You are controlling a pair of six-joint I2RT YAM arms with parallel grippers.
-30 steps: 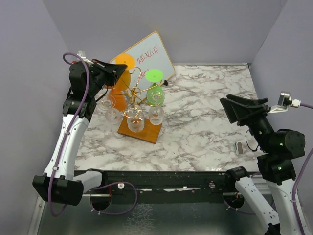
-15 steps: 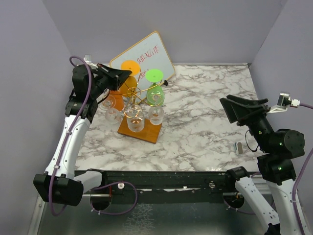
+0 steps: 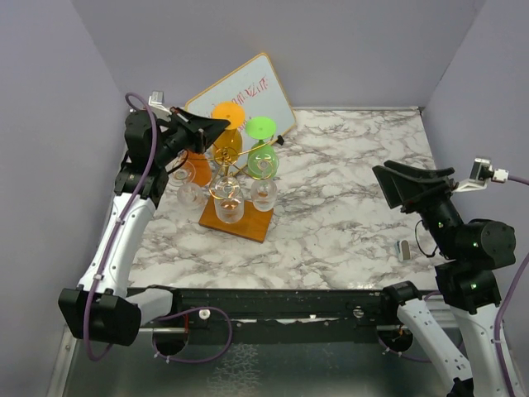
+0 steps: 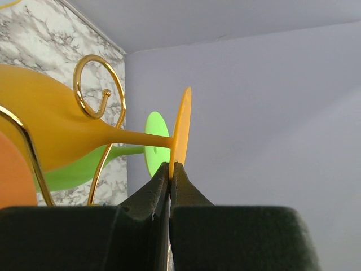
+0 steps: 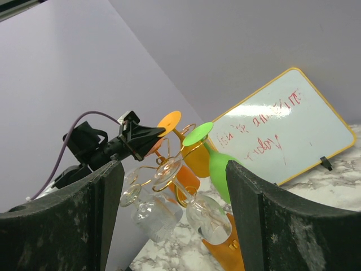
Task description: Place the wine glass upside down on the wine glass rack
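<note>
White grey-veined marble tabletop (image 3: 347, 190) between lavender walls. Centre-left of overhead view: gold wire spiral-armed rack (image 3: 252, 225) on brown wooden base. Above it, orange wine glass (image 3: 227, 145) upside down, stem beside a gold curl, foot disc pinched in left gripper (image 3: 216, 124). Lower right: right gripper (image 3: 397, 184) spread wide

The overhead camera looks down on the rack (image 3: 240, 222) from high on its near side. The left wrist camera sits right up against it. The right wrist camera faces it from well off. All three share it.
</note>
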